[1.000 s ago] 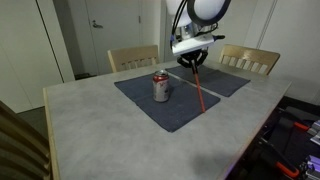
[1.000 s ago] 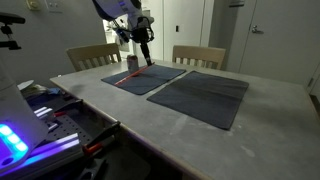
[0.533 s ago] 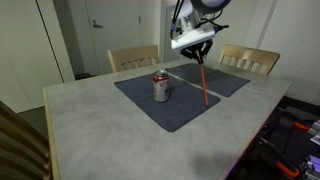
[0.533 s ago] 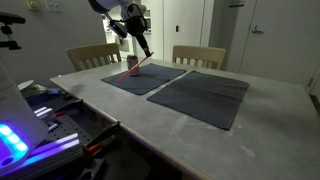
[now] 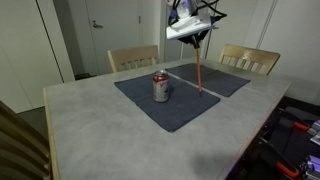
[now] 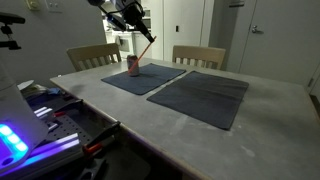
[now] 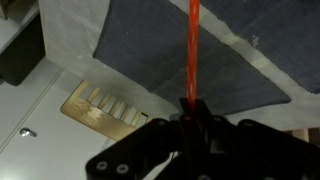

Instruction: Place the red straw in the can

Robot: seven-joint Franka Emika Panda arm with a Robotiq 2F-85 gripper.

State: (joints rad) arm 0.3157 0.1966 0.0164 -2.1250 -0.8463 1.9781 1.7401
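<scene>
My gripper [image 5: 196, 38] hangs high above the table, shut on the top end of the red straw [image 5: 198, 72]. The straw slants down, its lower tip in the air just over the dark mat [image 5: 165, 100], to the right of the can [image 5: 160, 86]. The silver can with a red label stands upright on that mat. In an exterior view the gripper [image 6: 141, 32] holds the straw [image 6: 144, 51] slanting down toward the can [image 6: 133, 66]. The wrist view shows the straw [image 7: 193, 50] clamped between the black fingers [image 7: 193, 115], with the mat [image 7: 180, 50] beneath.
Two dark placemats lie on the grey table [image 5: 90, 125]; the second mat [image 6: 200, 98] is bare. Wooden chairs [image 5: 133, 58] stand at the far edge. A wooden chair back [image 7: 105, 108] shows below in the wrist view. Cables and gear clutter the robot's black stand beside the table.
The gripper has risen with the straw; the straw's lower tip has lifted off the mat and the straw now hangs more upright. The can has not moved.
</scene>
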